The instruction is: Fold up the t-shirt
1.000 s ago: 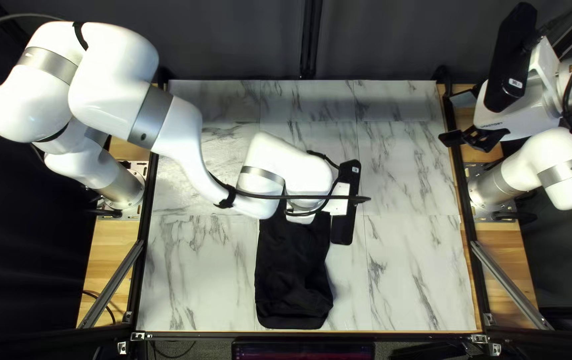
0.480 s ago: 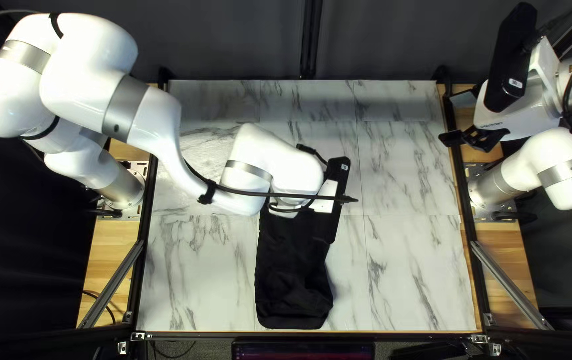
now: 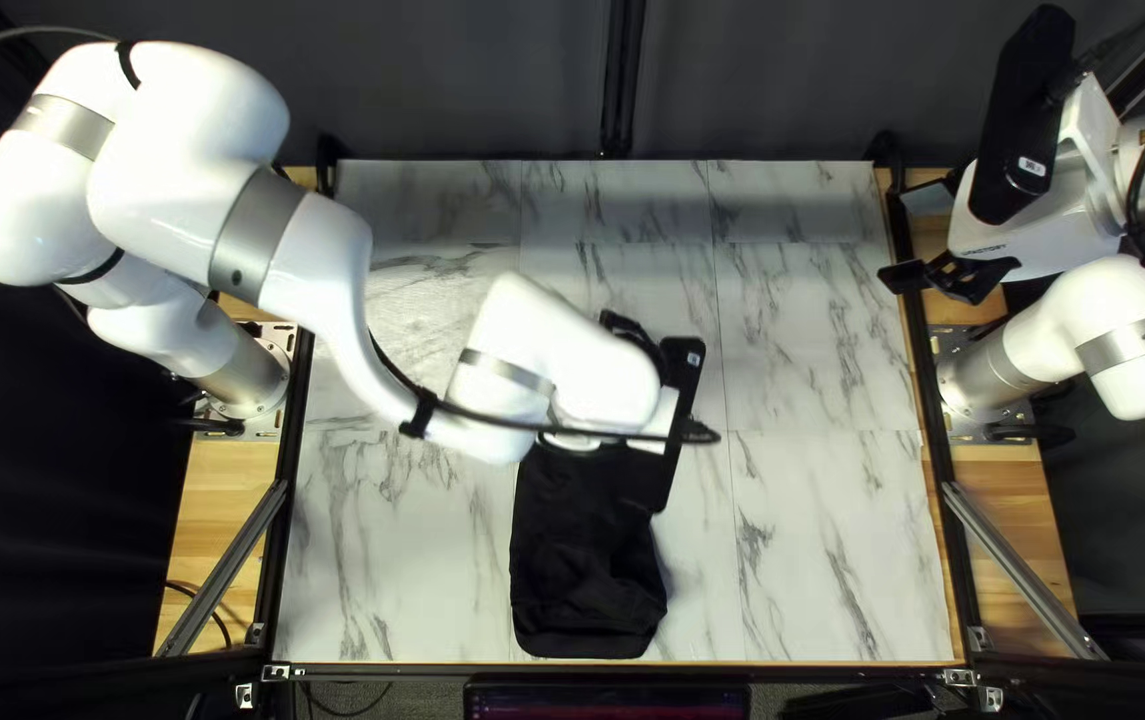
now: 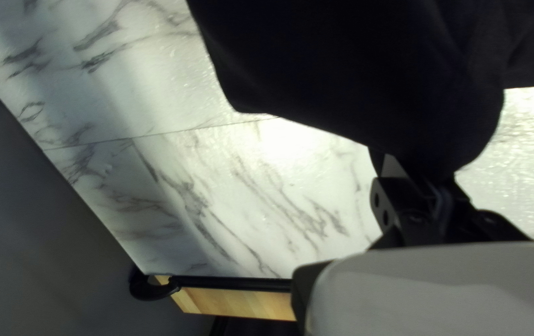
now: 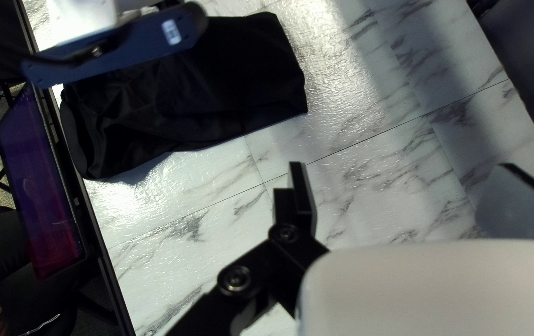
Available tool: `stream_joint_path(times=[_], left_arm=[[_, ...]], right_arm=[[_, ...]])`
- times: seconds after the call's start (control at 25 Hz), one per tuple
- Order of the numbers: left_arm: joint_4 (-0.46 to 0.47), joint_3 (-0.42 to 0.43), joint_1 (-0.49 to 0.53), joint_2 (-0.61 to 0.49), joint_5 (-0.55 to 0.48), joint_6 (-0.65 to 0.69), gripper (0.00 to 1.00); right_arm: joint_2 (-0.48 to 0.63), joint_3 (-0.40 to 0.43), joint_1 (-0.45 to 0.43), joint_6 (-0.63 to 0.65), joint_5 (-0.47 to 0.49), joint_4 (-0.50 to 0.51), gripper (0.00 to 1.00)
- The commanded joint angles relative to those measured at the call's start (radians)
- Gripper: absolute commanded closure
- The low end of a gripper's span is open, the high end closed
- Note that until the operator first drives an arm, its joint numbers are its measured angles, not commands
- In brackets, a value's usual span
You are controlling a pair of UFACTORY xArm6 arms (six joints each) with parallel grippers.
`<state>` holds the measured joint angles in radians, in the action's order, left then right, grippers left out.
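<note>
Lower centre on the white marble-patterned table [image 3: 813,334], my left gripper [image 3: 663,416] pinches the black cloth t-shirt [image 3: 583,574]; upper right, I have my right gripper [image 3: 913,238] open; a dark curtain [image 3: 759,80] hangs behind

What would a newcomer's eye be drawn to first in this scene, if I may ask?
Probably the black cloth T-shirt, lying dark against the white marbled tabletop, toward its near edge. Next comes the glossy white left arm, reaching in from the left over the T-shirt's far end.
</note>
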<state>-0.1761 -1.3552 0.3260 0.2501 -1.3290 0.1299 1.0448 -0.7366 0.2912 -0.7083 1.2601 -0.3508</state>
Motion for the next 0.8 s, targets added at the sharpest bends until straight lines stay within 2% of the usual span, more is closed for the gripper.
stream_joint_path(times=[0.04,0.12,0.16,0.24,0.32,0.36,0.4,0.44,0.48,0.64,0.8], left_arm=[[0.018,0.043,-0.005,0.021,0.050,-0.004,0.88],[0.027,0.061,-0.003,0.026,0.066,-0.005,0.77],[0.032,0.065,-0.002,0.030,0.072,-0.008,0.66],[0.043,0.066,0.003,0.041,0.084,-0.017,0.59],[0.055,0.061,0.005,0.054,0.099,-0.031,0.46],[0.067,0.047,0.010,0.073,0.112,-0.045,0.45],[0.073,0.044,0.011,0.079,0.120,-0.052,0.30],[0.087,0.046,0.012,0.086,0.143,-0.067,0.23],[0.096,0.054,0.011,0.086,0.162,-0.076,0.00],[0.119,0.120,-0.005,0.054,0.234,-0.091,0.00],[0.112,0.181,-0.018,-0.022,0.242,-0.080,0.00]], right_arm=[[0.000,0.000,0.000,0.000,0.000,0.000,0.00],[0.000,0.000,0.000,0.000,0.000,0.000,0.00],[0.000,0.000,0.000,0.000,0.000,0.000,0.00],[0.000,0.000,0.000,0.000,0.000,0.000,0.00],[0.000,0.000,0.000,0.000,0.000,0.000,0.00],[0.000,0.000,0.000,0.000,0.000,0.000,0.00],[0.000,0.000,0.000,0.000,0.000,0.000,0.00],[0.000,0.000,0.000,0.000,0.000,0.000,0.00],[0.000,0.000,0.000,0.000,0.000,0.000,0.00],[0.000,0.000,0.000,0.000,0.000,0.000,0.00],[0.000,0.000,0.000,0.000,0.000,0.000,0.00]])
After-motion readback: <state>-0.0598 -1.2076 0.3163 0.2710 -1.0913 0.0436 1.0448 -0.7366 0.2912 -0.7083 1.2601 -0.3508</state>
